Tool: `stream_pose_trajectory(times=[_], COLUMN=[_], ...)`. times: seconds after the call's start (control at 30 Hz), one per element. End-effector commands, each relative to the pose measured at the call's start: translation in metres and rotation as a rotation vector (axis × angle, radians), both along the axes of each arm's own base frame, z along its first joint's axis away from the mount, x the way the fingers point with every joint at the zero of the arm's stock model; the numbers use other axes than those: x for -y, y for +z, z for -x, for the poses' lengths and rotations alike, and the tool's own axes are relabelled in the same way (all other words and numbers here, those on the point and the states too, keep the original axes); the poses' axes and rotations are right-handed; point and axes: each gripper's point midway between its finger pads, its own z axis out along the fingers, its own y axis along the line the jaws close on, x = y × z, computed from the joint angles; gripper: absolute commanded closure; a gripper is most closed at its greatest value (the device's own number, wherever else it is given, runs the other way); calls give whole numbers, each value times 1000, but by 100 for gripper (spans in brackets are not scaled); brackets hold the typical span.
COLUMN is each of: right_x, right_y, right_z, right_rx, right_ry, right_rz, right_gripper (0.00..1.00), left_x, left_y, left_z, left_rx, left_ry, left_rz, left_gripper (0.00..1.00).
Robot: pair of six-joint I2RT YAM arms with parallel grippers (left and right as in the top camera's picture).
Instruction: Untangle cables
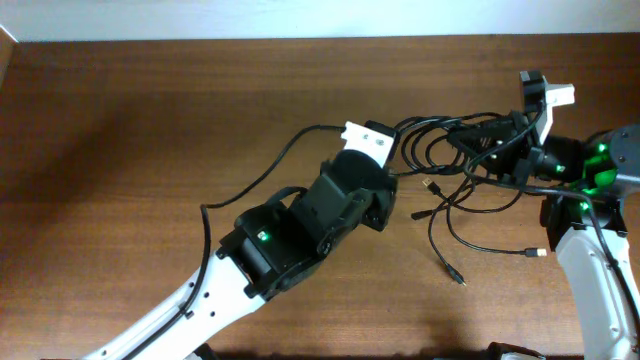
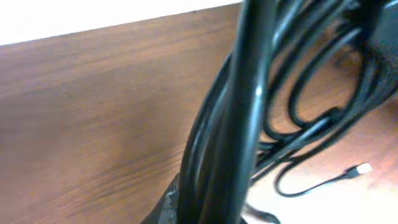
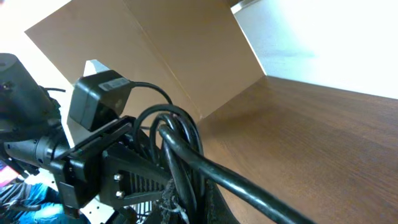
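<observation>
The cables [image 1: 432, 150] are thin black cords looped in a bundle above the brown table, stretched between my two grippers. My left gripper [image 1: 390, 165] is shut on the bundle's left side. In the left wrist view the cords [image 2: 249, 124] run up through the jaws [image 2: 214, 208]. My right gripper [image 1: 480, 148] is shut on the bundle's right side. In the right wrist view the cords [image 3: 180, 140] pass between its fingers [image 3: 196, 199], with the left gripper [image 3: 106, 165] close behind. Loose plug ends [image 1: 459, 281] trail toward the table's front.
Another loose end with a light tip [image 1: 537, 252] lies near the right arm's base and shows in the left wrist view [image 2: 360, 168]. A thicker black wire [image 1: 255, 185] runs along the left arm. The table's far edge [image 1: 300, 40] meets a white wall.
</observation>
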Motion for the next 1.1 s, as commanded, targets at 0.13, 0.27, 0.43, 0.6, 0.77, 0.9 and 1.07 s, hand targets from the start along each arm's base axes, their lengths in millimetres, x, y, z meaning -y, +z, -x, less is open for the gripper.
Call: stream_pose_trajectory(times=[0.13, 0.27, 0.43, 0.6, 0.77, 0.9, 1.07], right_x=[2, 2, 1, 1, 1, 1, 1], right_y=[0, 1, 0, 0, 0, 0, 0], right_z=[-3, -3, -2, 0, 0, 0, -1], right_rx=[5, 6, 4, 4, 5, 5, 5], right_ry=[-17, -16, -9, -2, -3, -3, -6], right_rz=[-2, -2, -1, 1, 1, 1, 0], right_gripper=[96, 96, 96, 96, 96, 96, 96], left_x=[-143, -134, -66, -26, -28, -35, -82], left_y=[30, 52, 72, 65, 60, 73, 149], left_z=[-26, -36, -45, -32, -31, -25, 31], left_rx=[301, 419, 644, 769, 727, 681, 727], left_ry=[598, 463, -32, -357, -337, -238, -123], left_rz=[-487, -686, -855, -894, -855, -698, -305], left_gripper=[100, 100, 100, 85, 1, 1, 1])
